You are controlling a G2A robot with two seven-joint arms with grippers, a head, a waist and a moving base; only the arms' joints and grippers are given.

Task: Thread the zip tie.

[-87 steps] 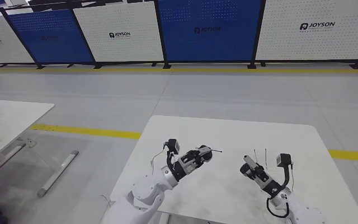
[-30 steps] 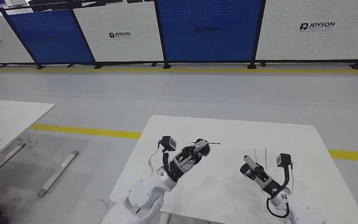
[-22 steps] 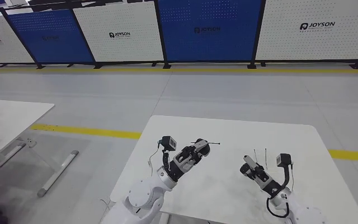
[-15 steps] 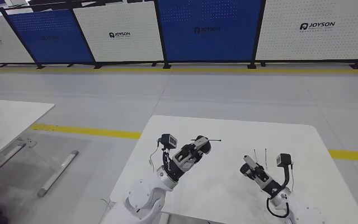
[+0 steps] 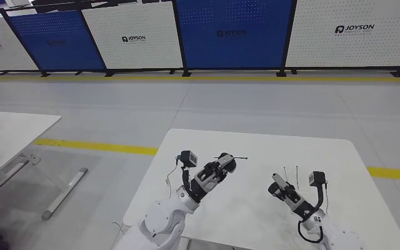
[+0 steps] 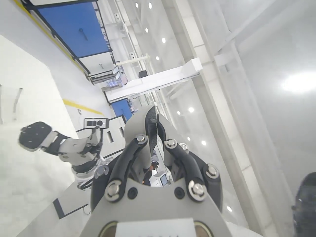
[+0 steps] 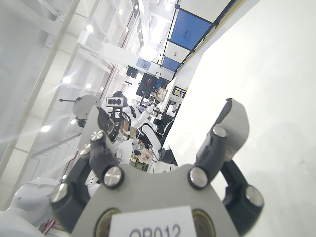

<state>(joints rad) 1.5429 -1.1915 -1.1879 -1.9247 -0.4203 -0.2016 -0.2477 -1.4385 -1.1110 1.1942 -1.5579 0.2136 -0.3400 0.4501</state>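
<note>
- Zip tie [image 5: 239, 158] is sticking out sideways from the left gripper [image 5: 224, 164], hanging above the table [image 5: 262, 142] near its middle, a little toward the left edge.
- The left gripper's fingers [image 6: 152, 124] are pressing together, pinching the tie nearer one end. Which end is too small to tell.
- The tie's long axis is running roughly along the table's far edge, with the longer free part pointing toward the right edge.
- The right gripper [image 5: 276, 182] is sitting well above the table toward the near right corner, its fingers [image 7: 230, 119] spreading wide and gripping nothing.
- Two spare ties [image 5: 285, 172] are lying flat on the table just beyond the right gripper, side by side, pointing at the far edge.
- The held tie's free part is aiming toward the right arm's side but staying well apart from that gripper. The right arm is looking like the one to close the gap and take that end for threading.
</note>
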